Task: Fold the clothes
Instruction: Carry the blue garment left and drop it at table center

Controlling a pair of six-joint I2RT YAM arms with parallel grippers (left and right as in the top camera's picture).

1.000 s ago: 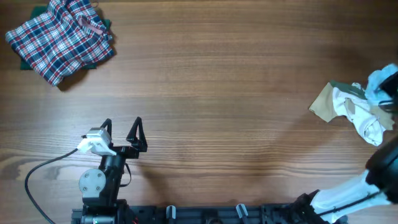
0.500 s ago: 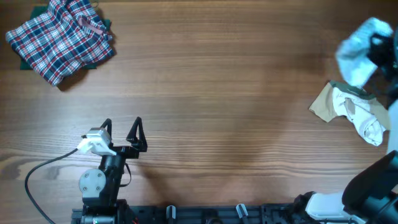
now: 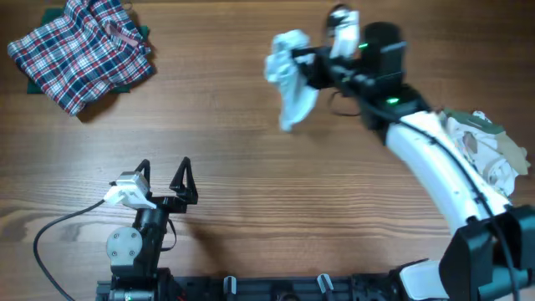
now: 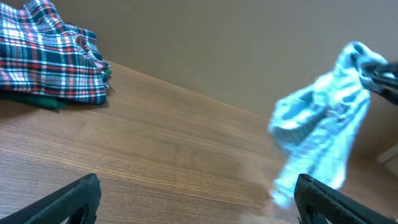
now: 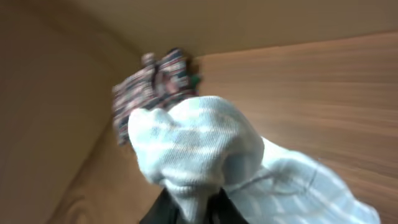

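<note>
Table (image 3: 251, 125): one, wood grain. Arms: two. Clothes: three lots.
- One red-white-blue plaid piece (image 3: 84, 57) lies crumpled at the far left corner, on a dark green cloth (image 3: 35, 84).
- One beige and white heap (image 3: 493, 155) sits at the right edge.
- One pale blue striped garment (image 3: 288, 71) is in the air over the far middle of the table.

Right arm (image 3: 435, 163): stretched diagonally from the near right corner toward the far middle, crossing over part of the beige and white heap. Right gripper (image 3: 311, 67): clamped on the upper end of the blue garment. The cloth hangs bunched below it. Cannot tell whether its lower end touches the wood.

Left arm (image 3: 138, 234): folded at the near left edge. Left gripper (image 3: 164, 173): fingers spread apart, nothing between them, well apart from all cloth. One black cable (image 3: 50, 234) loops beside its base.
</note>
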